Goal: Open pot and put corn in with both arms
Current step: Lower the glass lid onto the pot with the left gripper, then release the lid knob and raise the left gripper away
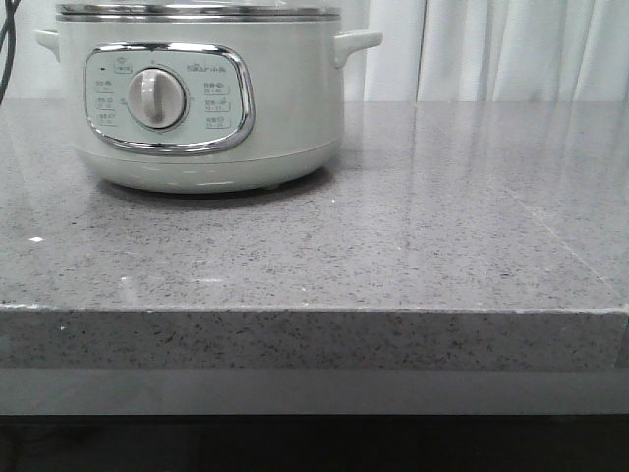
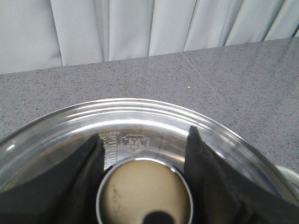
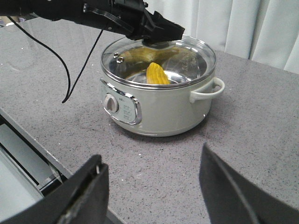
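Observation:
The pale-green pot stands at the back left of the grey counter; it also shows in the right wrist view. Its glass lid sits on the rim. The yellow corn lies inside, seen through the glass. My left gripper is over the lid; in the left wrist view its fingers press both sides of the lid knob. My right gripper is open and empty above the counter, well back from the pot. Neither gripper shows in the front view.
The grey stone counter stretches right of the pot. White curtains hang behind. A black cable hangs from the left arm beside the pot. The counter's front edge runs near my right gripper.

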